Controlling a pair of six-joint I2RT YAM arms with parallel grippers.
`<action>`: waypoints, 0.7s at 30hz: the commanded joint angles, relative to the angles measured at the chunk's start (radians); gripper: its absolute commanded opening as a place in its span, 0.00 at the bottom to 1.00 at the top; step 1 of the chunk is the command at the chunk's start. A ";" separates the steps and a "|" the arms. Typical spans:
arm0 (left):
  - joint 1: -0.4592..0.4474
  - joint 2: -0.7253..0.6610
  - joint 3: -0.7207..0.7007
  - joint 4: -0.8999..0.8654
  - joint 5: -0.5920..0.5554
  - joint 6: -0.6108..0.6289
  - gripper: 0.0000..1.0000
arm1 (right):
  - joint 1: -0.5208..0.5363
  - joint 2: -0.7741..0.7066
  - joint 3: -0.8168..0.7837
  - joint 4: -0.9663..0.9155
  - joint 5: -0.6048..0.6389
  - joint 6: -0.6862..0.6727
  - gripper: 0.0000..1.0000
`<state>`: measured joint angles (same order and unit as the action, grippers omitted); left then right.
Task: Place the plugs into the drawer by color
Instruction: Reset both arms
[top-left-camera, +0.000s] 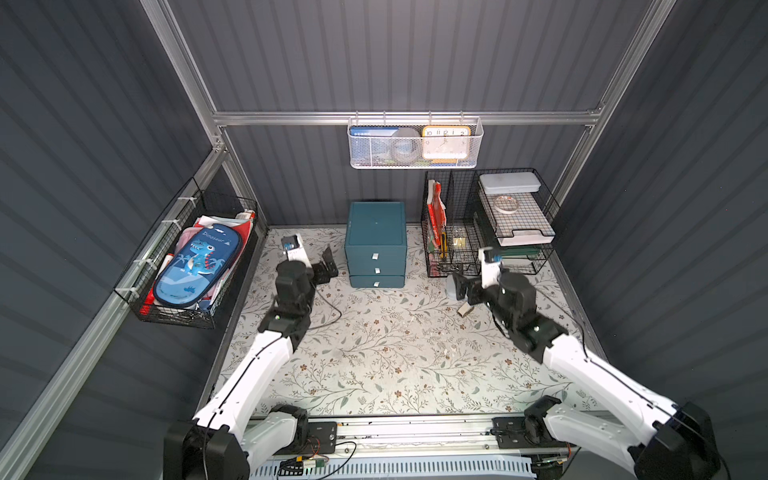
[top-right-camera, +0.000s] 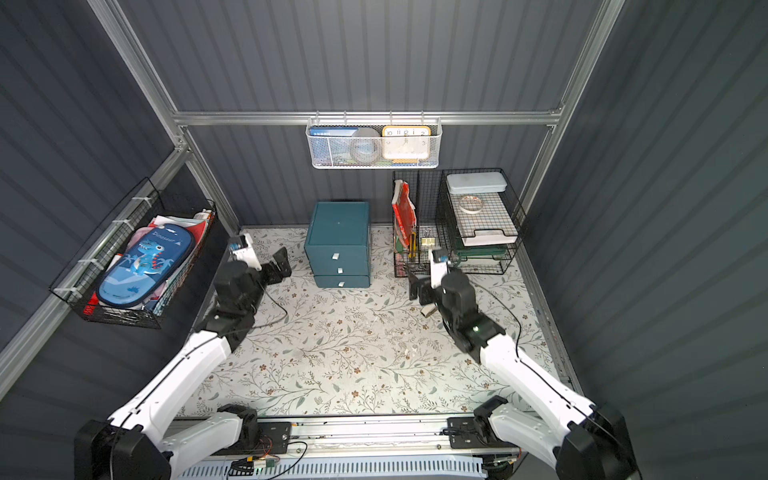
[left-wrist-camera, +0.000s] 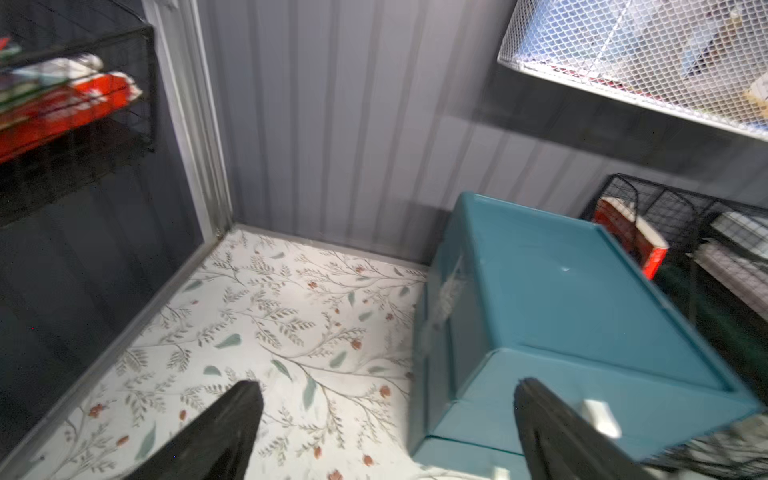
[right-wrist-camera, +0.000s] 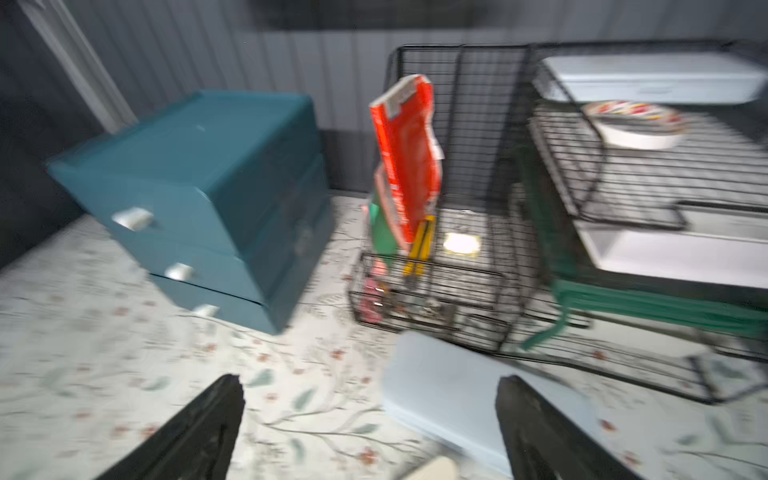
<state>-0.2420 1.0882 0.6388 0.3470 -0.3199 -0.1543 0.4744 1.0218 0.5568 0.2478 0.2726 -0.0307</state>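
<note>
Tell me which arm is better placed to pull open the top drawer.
Left, probably: the left claw, open, sits beside the drawer front, near its top tab. The right claw hangs over the pale case, farther away.

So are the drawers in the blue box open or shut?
Shut, it looks like. All three drawers sit pushed in, their white tabs lined up, and no inside shows.

Blur smears the right wrist view and softens the drawer (right-wrist-camera: 199, 174), while the pale case (right-wrist-camera: 440, 386) sits partly behind the right gripper (right-wrist-camera: 372, 379) and a tan thing (right-wrist-camera: 436, 468), perhaps a cylinder, is cut off by the edge.
</note>
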 joint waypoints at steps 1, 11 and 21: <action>0.013 0.071 -0.242 0.437 -0.002 0.214 0.99 | -0.048 0.027 -0.207 0.338 0.286 -0.234 0.99; 0.139 0.621 -0.281 1.025 0.241 0.260 0.99 | -0.369 0.640 -0.336 1.163 0.028 -0.017 0.99; 0.162 0.632 -0.136 0.746 0.239 0.211 0.99 | -0.517 0.487 -0.167 0.583 -0.250 0.101 0.99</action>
<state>-0.0868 1.7161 0.5041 1.1103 -0.1017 0.0765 -0.0521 1.5398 0.4095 0.9329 0.1085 0.0452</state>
